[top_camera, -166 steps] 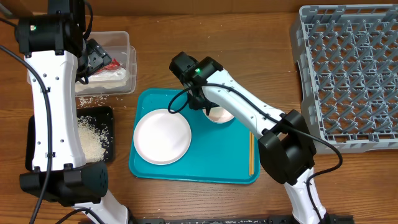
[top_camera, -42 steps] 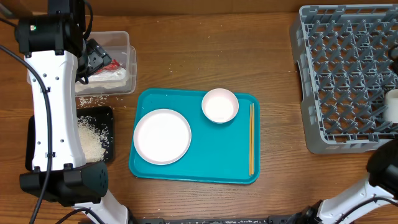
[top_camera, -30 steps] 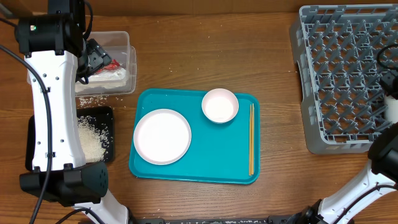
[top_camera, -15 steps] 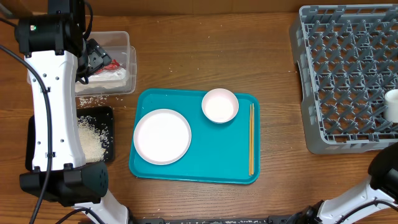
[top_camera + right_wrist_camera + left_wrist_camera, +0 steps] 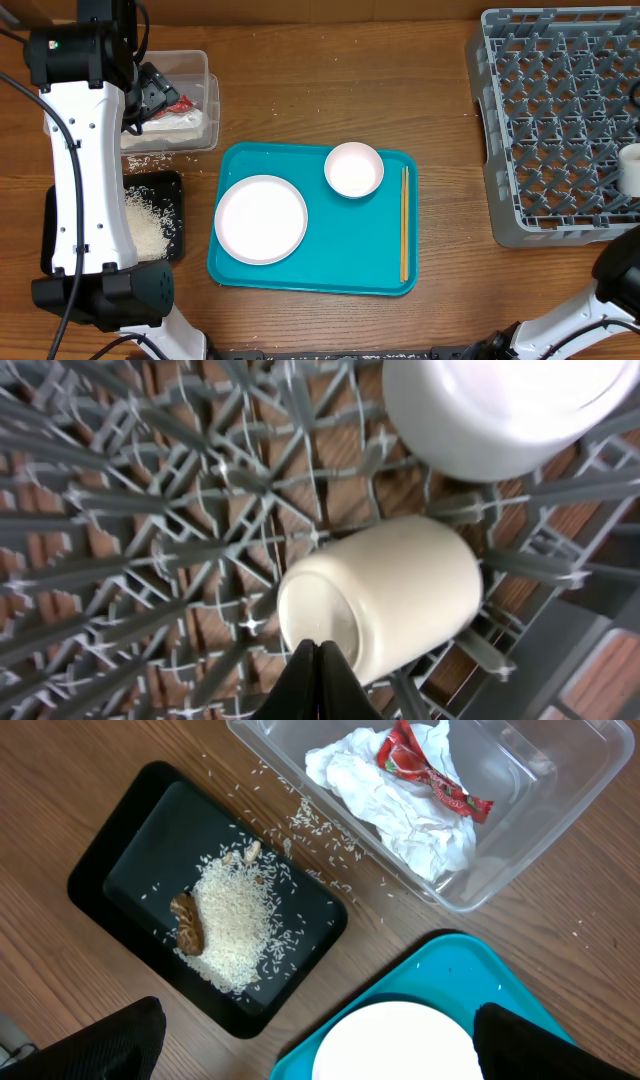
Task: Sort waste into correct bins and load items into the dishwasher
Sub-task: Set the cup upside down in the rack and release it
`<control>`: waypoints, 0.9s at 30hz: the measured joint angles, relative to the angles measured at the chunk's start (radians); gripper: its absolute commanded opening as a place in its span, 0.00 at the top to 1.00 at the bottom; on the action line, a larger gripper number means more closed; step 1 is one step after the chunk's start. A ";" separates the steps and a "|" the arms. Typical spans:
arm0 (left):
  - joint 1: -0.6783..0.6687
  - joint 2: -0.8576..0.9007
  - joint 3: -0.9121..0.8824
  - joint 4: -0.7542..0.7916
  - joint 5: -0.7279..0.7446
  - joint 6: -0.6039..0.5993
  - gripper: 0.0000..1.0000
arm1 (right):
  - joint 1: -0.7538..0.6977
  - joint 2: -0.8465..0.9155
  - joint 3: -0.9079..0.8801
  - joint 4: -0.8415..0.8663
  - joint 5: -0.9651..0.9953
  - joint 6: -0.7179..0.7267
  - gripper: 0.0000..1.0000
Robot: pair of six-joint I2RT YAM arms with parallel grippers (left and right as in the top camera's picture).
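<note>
The red wrapper [image 5: 430, 775] is shiny, but any print on it is too small to read. It lies on the crumpled white napkin [image 5: 385, 805] inside the clear tub [image 5: 545, 805]. The overhead view puts the tub at the far left of the wooden surface [image 5: 330, 90], partly under the left arm [image 5: 75, 150]. Just beside the tub, the black tray [image 5: 130, 860] holds a heap of rice [image 5: 235, 920] with brown scraps [image 5: 188, 923]. Loose grains are scattered on the wood between the two bins. The left jaws stand wide open and empty, their dark fingers [image 5: 110, 1040] at the wrist picture's lower corners, above a corner of the teal tray [image 5: 450, 965].

On that tray sit the white plate [image 5: 261, 219], the bowl [image 5: 354, 169] and the chopsticks [image 5: 404, 225], which lie along its right rim. Bare wood lies open between the tray and the dish rack [image 5: 550, 110].

Only the right wrist view shows the cup [image 5: 385, 595] lying on its side among the rack's pegs, with another white rounded vessel [image 5: 490, 410] just beyond it. Overhead, a white shape [image 5: 630, 168] at the frame's right edge is all that shows there. The right jaws are closed together and hold nothing, their tips at the cup's nearer end.
</note>
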 measured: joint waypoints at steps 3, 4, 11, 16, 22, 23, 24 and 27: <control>0.000 0.000 0.000 0.000 0.000 0.000 0.00 | 0.000 0.024 -0.010 0.001 -0.003 -0.005 0.96; 0.000 0.000 0.000 0.000 0.000 0.000 0.00 | 0.000 0.030 -0.011 -0.001 0.000 -0.004 0.96; 0.000 0.000 0.000 0.000 0.000 0.000 0.00 | 0.000 0.037 -0.015 -0.003 0.029 -0.004 0.96; 0.000 0.000 0.000 0.000 0.000 0.000 0.00 | 0.000 0.037 -0.015 0.008 0.020 -0.004 0.96; 0.000 0.000 0.000 0.000 0.000 0.000 0.00 | -0.003 0.051 -0.015 0.010 0.019 -0.005 0.96; 0.000 0.000 0.000 0.000 0.000 0.000 0.00 | -0.005 0.058 -0.015 0.009 0.018 -0.005 0.96; 0.000 0.000 0.000 0.000 0.000 0.000 0.00 | -0.007 0.064 -0.015 0.009 0.014 -0.004 0.96; 0.000 0.000 0.000 0.000 0.000 0.000 0.00 | -0.007 0.064 -0.013 0.003 0.025 -0.004 0.96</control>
